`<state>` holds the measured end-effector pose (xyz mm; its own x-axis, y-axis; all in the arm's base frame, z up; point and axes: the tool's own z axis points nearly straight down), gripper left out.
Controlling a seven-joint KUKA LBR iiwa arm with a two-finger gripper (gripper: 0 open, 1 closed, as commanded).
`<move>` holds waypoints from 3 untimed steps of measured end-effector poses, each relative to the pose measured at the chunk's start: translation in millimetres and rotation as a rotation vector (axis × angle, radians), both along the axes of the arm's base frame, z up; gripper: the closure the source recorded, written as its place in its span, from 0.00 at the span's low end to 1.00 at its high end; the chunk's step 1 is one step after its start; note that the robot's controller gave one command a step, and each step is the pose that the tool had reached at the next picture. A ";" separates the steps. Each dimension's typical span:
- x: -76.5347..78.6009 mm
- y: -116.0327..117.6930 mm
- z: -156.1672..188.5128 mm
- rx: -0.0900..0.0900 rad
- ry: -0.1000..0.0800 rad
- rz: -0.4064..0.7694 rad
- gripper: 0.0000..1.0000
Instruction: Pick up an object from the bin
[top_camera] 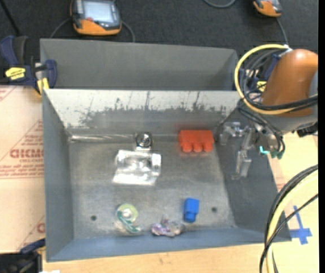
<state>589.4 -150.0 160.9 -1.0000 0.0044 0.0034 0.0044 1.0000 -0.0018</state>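
Observation:
My gripper hangs over the bin's right wall, with nothing visibly in it. The nearest loose thing is an orange-red block with three rounded lobes, lying on the bin floor a little to the gripper's left, near the back wall. A small blue cylinder lies further forward, towards the front of the bin and left of the gripper.
A crumpled clear plastic packet lies mid-floor with a round metal knob just behind it. At the front lie a pale green ring and a small purple-grey lump. The arm's orange cover and cables hang at the right.

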 end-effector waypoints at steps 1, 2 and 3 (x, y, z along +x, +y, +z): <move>-75.2 50.8 -88.5 0.003 0.003 0.106 0.00; -43.9 4.8 7.4 -0.005 -0.016 0.122 0.00; -106.9 90.4 -90.6 0.000 -0.018 0.290 0.00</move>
<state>482.6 -59.6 70.3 -0.9595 -0.2814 -0.0146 -0.2814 0.9596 -0.0043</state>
